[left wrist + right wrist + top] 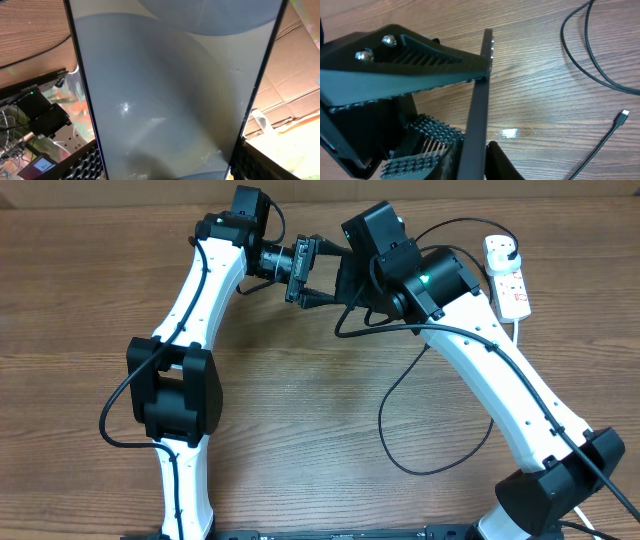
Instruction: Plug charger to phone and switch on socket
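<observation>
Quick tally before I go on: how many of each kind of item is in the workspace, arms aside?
Slim smartphone with a light blue-teal screen: 1
Thin black charger cable with a small connector tip: 1
White oblong power strip with reddish marks: 1
Total: 3

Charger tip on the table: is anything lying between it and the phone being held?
Nothing visible does. In the right wrist view, only bare table separates the charger's connector tip from the phone, held edge-on.

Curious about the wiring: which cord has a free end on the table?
The thin black cable: its tiny connector tip lies loose; the white cord joins the socket.
</observation>
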You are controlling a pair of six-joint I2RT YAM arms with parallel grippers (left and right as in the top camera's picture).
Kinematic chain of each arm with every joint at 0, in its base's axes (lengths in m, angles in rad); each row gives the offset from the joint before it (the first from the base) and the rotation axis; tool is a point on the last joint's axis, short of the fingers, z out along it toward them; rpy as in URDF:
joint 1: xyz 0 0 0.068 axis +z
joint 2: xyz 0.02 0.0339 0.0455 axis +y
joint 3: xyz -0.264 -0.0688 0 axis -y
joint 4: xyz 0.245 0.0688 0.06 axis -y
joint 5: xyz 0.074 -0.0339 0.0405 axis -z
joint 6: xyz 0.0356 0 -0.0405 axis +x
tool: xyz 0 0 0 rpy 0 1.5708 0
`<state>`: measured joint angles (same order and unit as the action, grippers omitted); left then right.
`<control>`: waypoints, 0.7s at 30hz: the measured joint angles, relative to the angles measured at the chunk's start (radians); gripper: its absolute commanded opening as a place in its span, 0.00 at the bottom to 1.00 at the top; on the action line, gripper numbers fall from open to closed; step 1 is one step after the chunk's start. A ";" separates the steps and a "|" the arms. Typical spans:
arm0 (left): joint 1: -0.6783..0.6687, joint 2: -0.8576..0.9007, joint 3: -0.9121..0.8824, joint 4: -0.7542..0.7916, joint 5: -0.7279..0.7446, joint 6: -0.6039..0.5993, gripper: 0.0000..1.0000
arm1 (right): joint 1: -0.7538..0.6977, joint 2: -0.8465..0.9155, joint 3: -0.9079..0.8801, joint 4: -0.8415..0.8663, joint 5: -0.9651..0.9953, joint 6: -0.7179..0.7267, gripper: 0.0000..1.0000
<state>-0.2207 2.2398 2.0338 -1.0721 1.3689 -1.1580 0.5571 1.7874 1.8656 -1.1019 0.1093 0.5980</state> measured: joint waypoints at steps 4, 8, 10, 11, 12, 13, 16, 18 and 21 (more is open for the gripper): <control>0.000 0.000 0.000 0.000 0.000 -0.001 0.68 | 0.000 0.000 0.000 0.000 0.002 0.001 0.12; 0.000 0.000 0.000 0.000 0.000 -0.006 0.68 | 0.000 0.000 0.000 -0.002 0.002 0.000 0.10; 0.000 0.000 0.000 0.000 0.000 -0.011 0.68 | 0.000 0.000 0.000 -0.003 0.002 0.000 0.06; 0.000 0.000 0.000 0.000 0.000 -0.014 0.68 | 0.000 0.000 0.000 -0.004 0.004 0.001 0.04; 0.000 0.000 0.000 0.000 0.000 -0.015 0.68 | -0.001 0.000 0.000 -0.006 0.005 0.001 0.04; 0.000 0.000 0.000 0.000 0.000 -0.015 0.68 | -0.001 0.000 0.000 -0.009 0.008 0.004 0.04; 0.000 0.000 0.000 0.000 0.000 -0.015 0.68 | -0.001 0.000 0.000 -0.011 0.010 0.005 0.04; 0.000 0.000 0.000 0.000 0.000 -0.015 0.69 | -0.001 0.000 0.000 -0.011 0.011 0.005 0.04; 0.000 0.000 0.000 0.000 -0.002 -0.016 0.74 | -0.001 0.000 0.000 -0.012 0.010 0.005 0.04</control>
<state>-0.2207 2.2398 2.0338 -1.0718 1.3670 -1.1736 0.5560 1.7874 1.8656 -1.1141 0.1196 0.6033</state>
